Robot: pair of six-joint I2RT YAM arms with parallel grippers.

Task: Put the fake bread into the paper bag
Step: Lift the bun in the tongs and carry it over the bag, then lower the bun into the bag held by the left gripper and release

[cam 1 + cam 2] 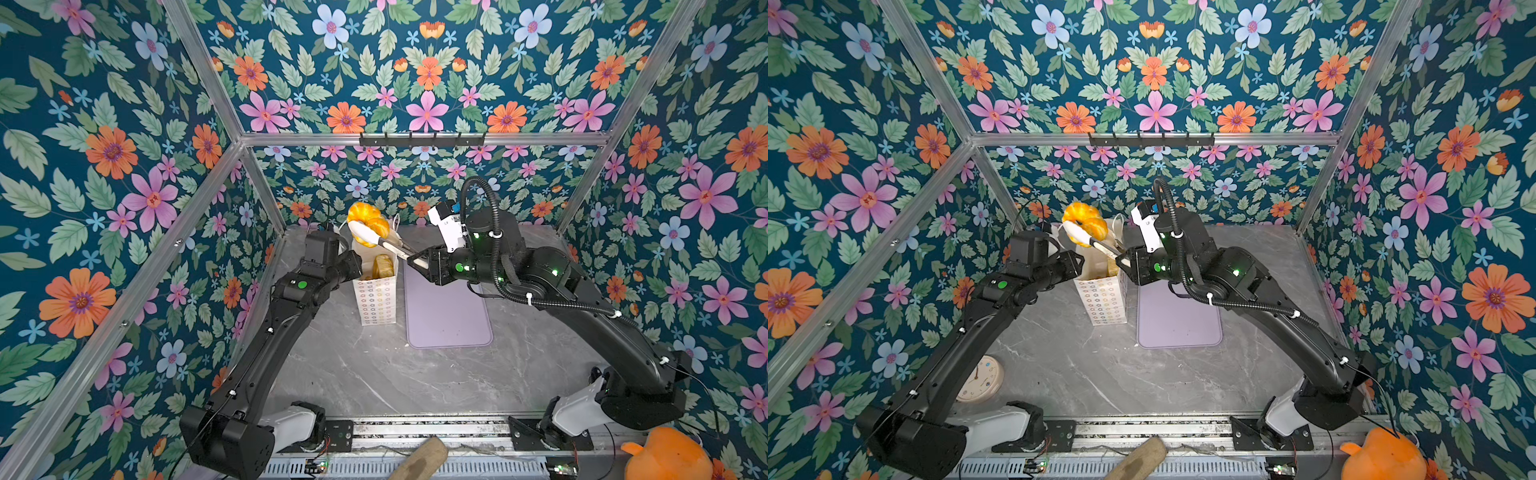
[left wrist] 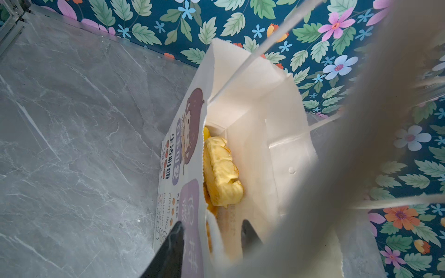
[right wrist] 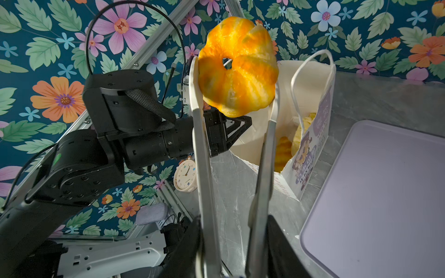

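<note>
Right hand [image 1: 417, 262] clenches tongs [image 1: 384, 244] gripping ring bun [image 1: 368, 222] above paper bag [image 1: 376, 299]; left hand [image 2: 212, 237] loosely straddles bag rim.

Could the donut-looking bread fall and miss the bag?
It might. The tongs pinch the ring bun only at its sides, above the paper bag, so it could slip. The left pincer is part open around one bag wall, not gripping it, so a bump could tip the bag.
</note>
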